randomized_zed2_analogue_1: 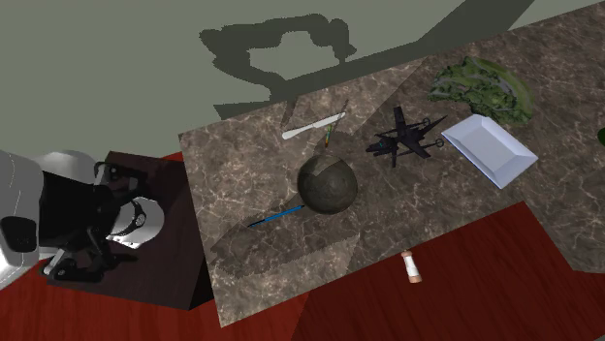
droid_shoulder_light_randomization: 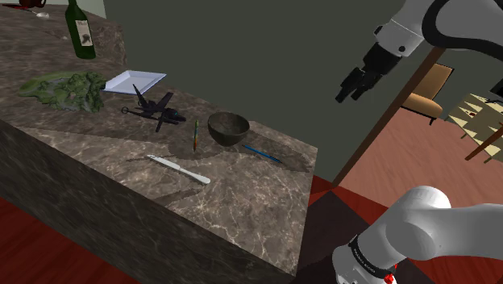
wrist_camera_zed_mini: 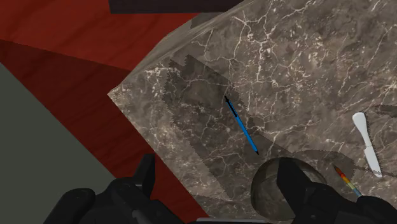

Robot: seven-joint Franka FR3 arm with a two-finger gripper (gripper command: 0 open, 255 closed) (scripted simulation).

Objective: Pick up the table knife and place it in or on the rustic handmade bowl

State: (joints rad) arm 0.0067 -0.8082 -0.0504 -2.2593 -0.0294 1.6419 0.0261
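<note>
Shoulder view: a dark marble counter runs from far left to near right. A pale knife lies flat near the counter's near edge, touching nothing. To its right and a little farther off stands a dark, rough bowl, upright and empty.

A short pencil lies just left of the bowl, between bowl and knife. A blue pen lies just right of the bowl, on the side toward the arm.

Farther left sit a black model, perhaps an aircraft, then a white square plate, a heap of greens and a green bottle at the far end.

The black gripper hangs in the air past the counter's right edge, well apart from the knife. Bowl and pen lie between them.

Wrist view: the gripper's fingers stand spread apart, holding nothing. Beyond them are the counter's corner, the pen, part of the bowl and the knife.

Second exterior view: a small white tube lies on the red floor beside the counter.
</note>
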